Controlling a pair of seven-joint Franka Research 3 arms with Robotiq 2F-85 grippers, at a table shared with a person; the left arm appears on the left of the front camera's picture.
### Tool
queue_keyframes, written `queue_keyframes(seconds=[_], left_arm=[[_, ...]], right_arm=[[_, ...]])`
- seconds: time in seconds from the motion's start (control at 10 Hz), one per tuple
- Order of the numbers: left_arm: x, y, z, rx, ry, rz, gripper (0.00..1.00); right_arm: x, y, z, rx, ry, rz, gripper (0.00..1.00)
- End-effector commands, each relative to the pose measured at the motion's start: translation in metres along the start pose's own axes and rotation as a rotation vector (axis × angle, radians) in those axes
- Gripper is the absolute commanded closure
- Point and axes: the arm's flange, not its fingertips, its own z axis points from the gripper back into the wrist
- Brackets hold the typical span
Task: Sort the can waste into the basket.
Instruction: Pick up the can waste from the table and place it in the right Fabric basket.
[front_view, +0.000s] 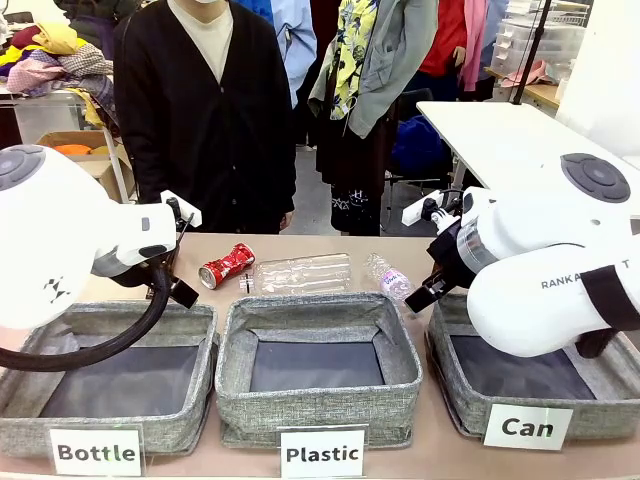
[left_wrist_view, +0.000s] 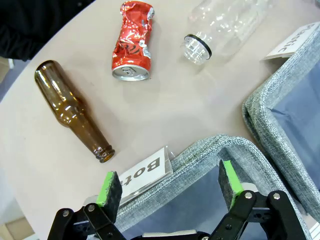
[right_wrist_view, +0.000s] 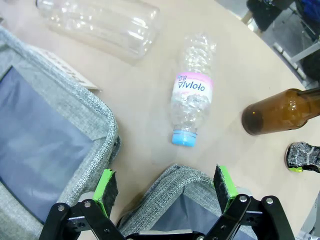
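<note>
Crushed red can (left_wrist_view: 132, 42) lies on its side in the upper middle of the left wrist view. Its long axis runs nearly top to bottom of that picture, with the silver end turned toward the left gripper (left_wrist_view: 170, 182). That gripper's jaws stand wide and empty over a corner of the bin labelled Bottle (left_wrist_view: 210, 149), and the bin's rim, its label card and bare table lie between pads and can. A brown bottle (left_wrist_view: 70, 107) lies to the can's left and a clear plastic bottle (left_wrist_view: 225, 25) to its upper right. Both are apart from it, so neither seems to block a straight reach.

In the front view the can sits left of centre, nearer the left arm, while the Can basket (front_view: 464, 402) is at lower right under the right arm. The right gripper (right_wrist_view: 165, 184), also spread wide with nothing in it, hangs over a basket corner. At the right edge of its view a dark object with green trim (right_wrist_view: 302, 156), probably the second can, is cut off by the frame below another brown bottle (right_wrist_view: 285, 112). A pink-labelled water bottle (right_wrist_view: 192, 97) lies mid-picture.
</note>
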Motion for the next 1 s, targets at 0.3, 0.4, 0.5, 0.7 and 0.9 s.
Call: queue_keyframes(seconds=[0.3,0.4,0.5,0.7,0.9], left_arm=[[0.0,0.0,0.0,0.001,0.0,0.001,0.0],[0.0,0.0,0.0,0.0,0.0,0.0,0.0],[0.004,-0.01,0.017,-0.085,-0.036,-0.027,0.0],[0.008,-0.024,0.054,-0.376,-0.083,-0.027,0.0],[0.003,-0.018,0.089,-0.584,-0.06,0.074,0.0]], right_arm=[[0.0,0.0,0.0,0.0,0.0,-0.001,0.0],[0.0,0.0,0.0,0.0,0.0,0.0,0.0],[0.002,-0.001,0.012,0.033,0.005,0.004,0.0],[0.016,0.003,0.044,0.193,0.017,-0.156,0.0],[0.018,-0.001,0.084,0.486,0.048,-0.289,0.0]])
